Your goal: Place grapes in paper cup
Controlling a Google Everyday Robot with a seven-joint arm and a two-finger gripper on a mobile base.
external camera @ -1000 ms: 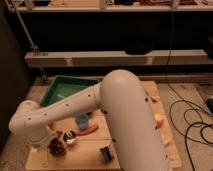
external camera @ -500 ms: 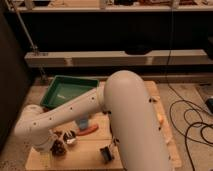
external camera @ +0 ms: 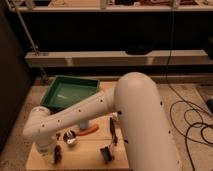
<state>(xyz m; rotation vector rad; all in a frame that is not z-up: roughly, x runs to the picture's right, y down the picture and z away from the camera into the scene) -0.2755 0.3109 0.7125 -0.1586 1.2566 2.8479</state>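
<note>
My gripper [external camera: 56,151] hangs from the white arm's wrist at the front left corner of the wooden table [external camera: 85,156], pointing down close to the table top. A dark, bumpy, roundish clump that looks like the grapes [external camera: 69,136] lies just right of and behind the gripper, apart from it as far as I can tell. The white paper cup is hidden; it may be behind the wrist. A light-blue cup [external camera: 84,124] and a long orange carrot [external camera: 90,130] lie further right, under the forearm.
A green tray [external camera: 70,93] stands at the table's back left. Two small black objects [external camera: 106,153] [external camera: 113,131] lie at the front middle. My bulky upper arm [external camera: 142,120] covers the table's right side. Cables [external camera: 192,125] trail on the floor to the right; shelving stands behind.
The arm's elbow and wrist have sunk lower toward the table's front left corner. The dark clump shows a little closer to the gripper than before.
</note>
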